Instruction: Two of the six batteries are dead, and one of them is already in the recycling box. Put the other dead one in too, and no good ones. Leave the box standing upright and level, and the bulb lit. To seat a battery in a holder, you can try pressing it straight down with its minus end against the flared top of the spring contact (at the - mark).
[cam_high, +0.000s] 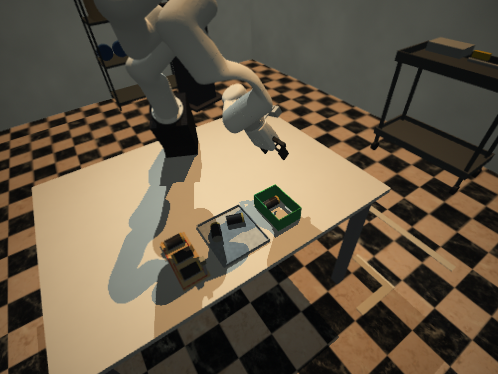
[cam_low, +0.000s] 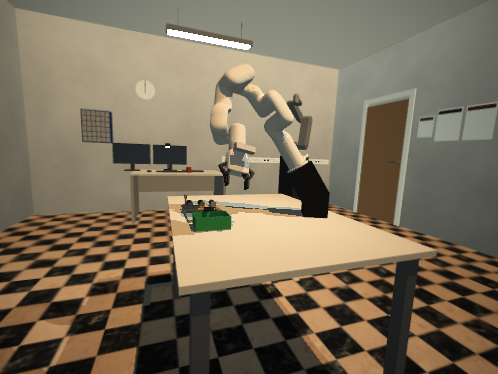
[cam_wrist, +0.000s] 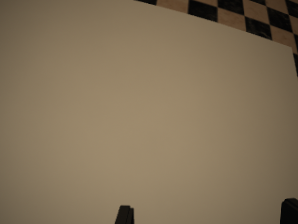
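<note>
My gripper (cam_high: 279, 147) (cam_low: 235, 180) (cam_wrist: 206, 217) is open and empty. It hangs well above the table (cam_high: 100, 200) (cam_low: 275, 240) (cam_wrist: 150, 100), behind the green recycling box (cam_high: 287, 220) (cam_low: 212, 220). The wrist view shows only bare table top between the fingertips. One battery (cam_high: 271, 202) lies inside the box. A grey tray (cam_high: 247, 237) left of the box holds two batteries, both lying down (cam_high: 234, 219). An orange battery holder (cam_high: 173, 266) further left carries three batteries (cam_high: 173, 243) (cam_high: 183, 255) (cam_high: 190, 271). I cannot make out the bulb.
The arm's black base (cam_high: 175, 132) (cam_low: 310, 195) stands at the back of the table. A dark cart (cam_high: 440, 135) stands on the floor to the right. Wooden strips (cam_high: 410, 237) lie on the floor by the table's right leg.
</note>
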